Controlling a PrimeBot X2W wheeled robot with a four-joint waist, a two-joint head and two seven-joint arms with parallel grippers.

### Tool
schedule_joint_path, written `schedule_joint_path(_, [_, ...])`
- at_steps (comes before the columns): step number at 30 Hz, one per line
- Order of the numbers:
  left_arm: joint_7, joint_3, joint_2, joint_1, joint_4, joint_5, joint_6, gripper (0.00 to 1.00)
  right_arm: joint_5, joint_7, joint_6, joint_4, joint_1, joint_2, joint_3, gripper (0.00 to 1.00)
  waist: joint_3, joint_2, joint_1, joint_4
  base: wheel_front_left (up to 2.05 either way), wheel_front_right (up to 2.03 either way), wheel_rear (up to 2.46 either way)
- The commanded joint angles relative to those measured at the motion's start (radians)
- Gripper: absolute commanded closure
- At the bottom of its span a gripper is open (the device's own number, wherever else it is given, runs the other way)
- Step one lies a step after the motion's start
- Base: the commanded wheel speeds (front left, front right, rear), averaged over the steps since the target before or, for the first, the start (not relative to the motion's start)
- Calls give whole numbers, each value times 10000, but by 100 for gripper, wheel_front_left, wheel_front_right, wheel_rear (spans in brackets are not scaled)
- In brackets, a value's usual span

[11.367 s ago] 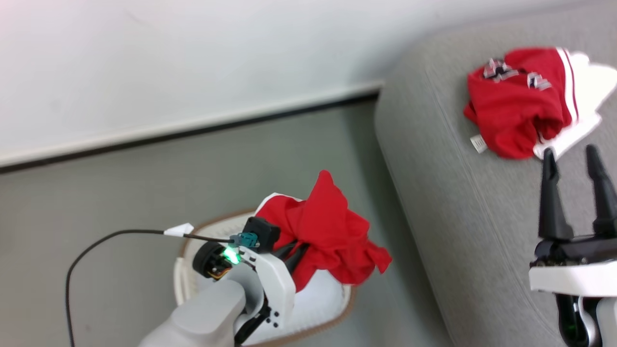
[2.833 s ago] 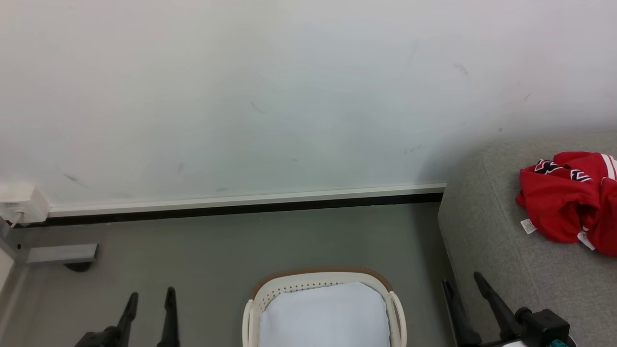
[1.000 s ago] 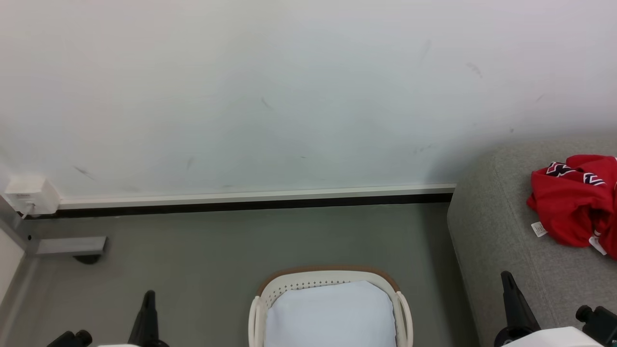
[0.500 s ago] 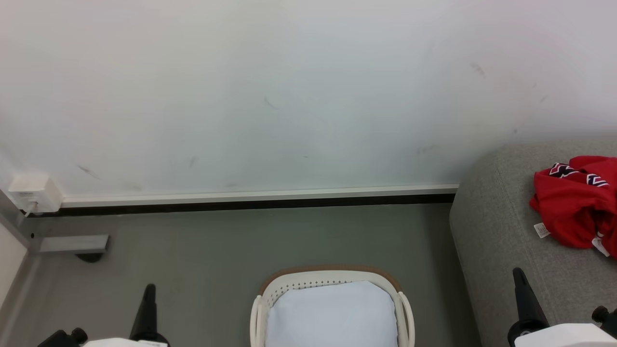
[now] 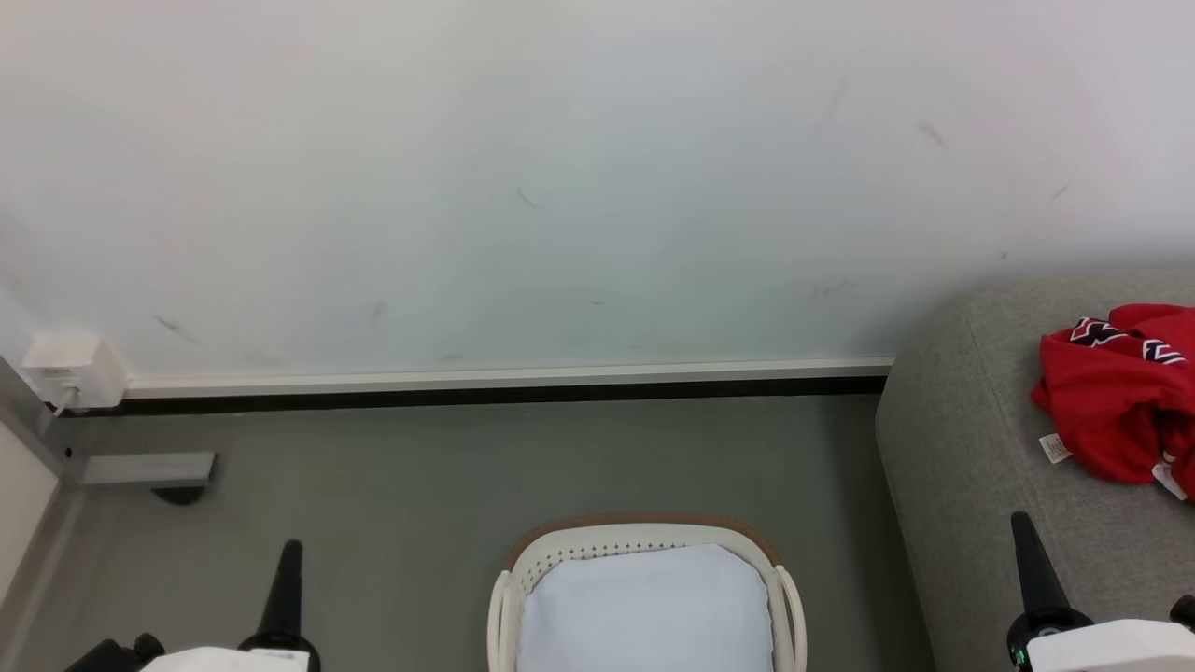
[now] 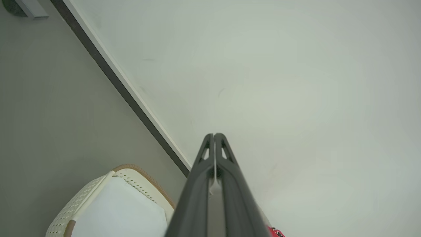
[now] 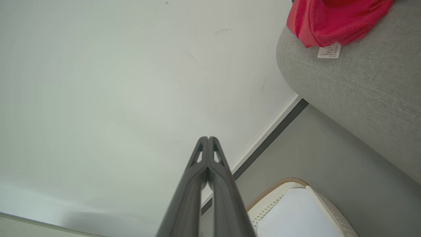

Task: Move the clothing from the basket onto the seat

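The clothing (image 5: 1116,425) is seen lying in a crumpled red heap on the seat (image 5: 971,485), at the right edge of the head view, where part of it is cut off by the frame. A navy-and-white zigzag band (image 5: 1120,338) is shown along the top of the heap. A small white label (image 5: 1056,448) is laid on the grey upholstery at the heap's lower left edge.

The basket (image 5: 644,525) is pictured on the grey floor (image 5: 467,467), to the left of the seat and apart from it, with its brown-banded rim turned towards the white wall (image 5: 560,187). A pale sheet (image 5: 644,607) is spread across its inside.

The left gripper (image 6: 214,136) is shown in its wrist view with both dark fingers pressed together tip to tip and empty, pointed at the wall above the basket. The right gripper (image 7: 208,139) is likewise closed and empty in its own view, with the seat and a corner of the red heap to its upper right. In the head view each is seen as one dark spike at a lower corner, the left over the floor and the right before the seat's front. Both are held well apart from the clothing.

A dark skirting strip (image 5: 504,397) is run along the foot of the wall. A white box (image 5: 70,371) is fixed at its left end, with a grey bar (image 5: 140,469) on the floor below.
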Motion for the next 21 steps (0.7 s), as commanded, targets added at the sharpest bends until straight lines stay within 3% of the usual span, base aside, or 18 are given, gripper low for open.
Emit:
schedule_joint_path(1, [102, 64, 89, -228, -144, -433, -78, 100, 341, 84, -11, -127, -178, -13, -107, 100, 1, 0, 0, 11, 0, 0, 0])
schedule_joint_path(21, [572, 105, 102, -355, -215, -2232, -115, 100, 1858, 526, -14, -285, -206, -1, -548, 100, 7, 0, 0, 104, 0, 0, 0])
